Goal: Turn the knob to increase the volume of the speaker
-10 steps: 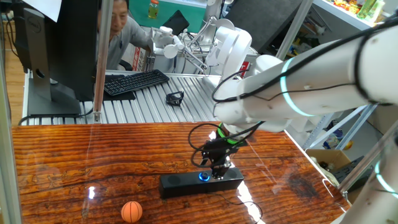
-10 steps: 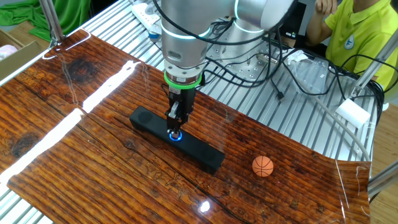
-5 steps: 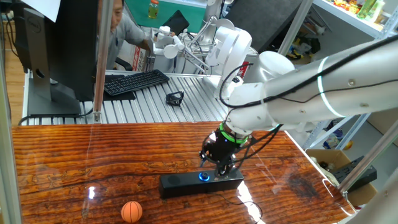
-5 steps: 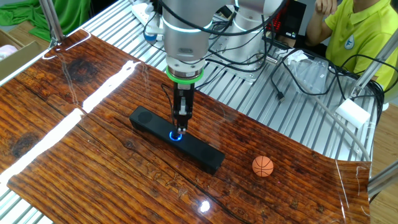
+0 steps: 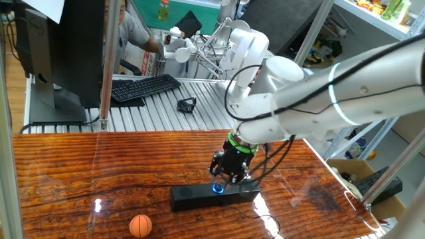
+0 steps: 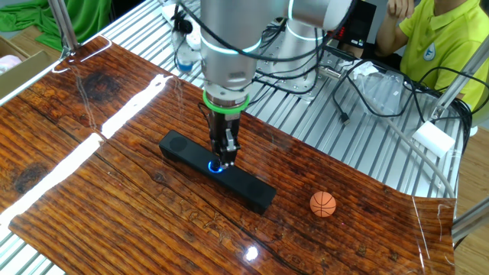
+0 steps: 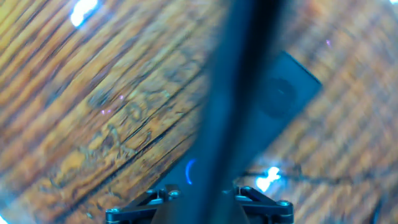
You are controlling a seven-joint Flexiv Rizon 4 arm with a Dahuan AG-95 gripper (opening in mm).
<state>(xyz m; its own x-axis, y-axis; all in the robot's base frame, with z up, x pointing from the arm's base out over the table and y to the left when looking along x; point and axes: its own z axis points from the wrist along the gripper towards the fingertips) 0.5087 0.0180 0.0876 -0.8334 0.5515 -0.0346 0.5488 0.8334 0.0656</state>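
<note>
An orange basketball-patterned ball [image 5: 140,226] [image 6: 322,204] is lying on the glossy brown wooden desk [image 5: 80,172] [image 6: 92,183], well apart from the long, low, black rectangular speaker [image 5: 192,196] [image 6: 244,187] [image 7: 286,93]. Beyond the desk's far edge, a black computer keyboard [image 5: 144,87] is resting on a ribbed metal surface, with a small black clip-like object [image 5: 186,104] near it. Nothing is standing between the arm and the speaker.

The speaker is lying flat near the desk's middle, a thin cable trailing from the middle of one long side. The small round knob ringed with blue light [image 5: 217,188] [image 6: 217,167] [image 7: 189,172] is glowing at the centre of its top.

The black two-finger hand [image 5: 229,178] [image 6: 225,159] is pointing straight down at the knob, its fingertips right at the blue ring; whether they are gripping it, I cannot tell. The hand view is blurring heavily.

No readable writing is showing.
</note>
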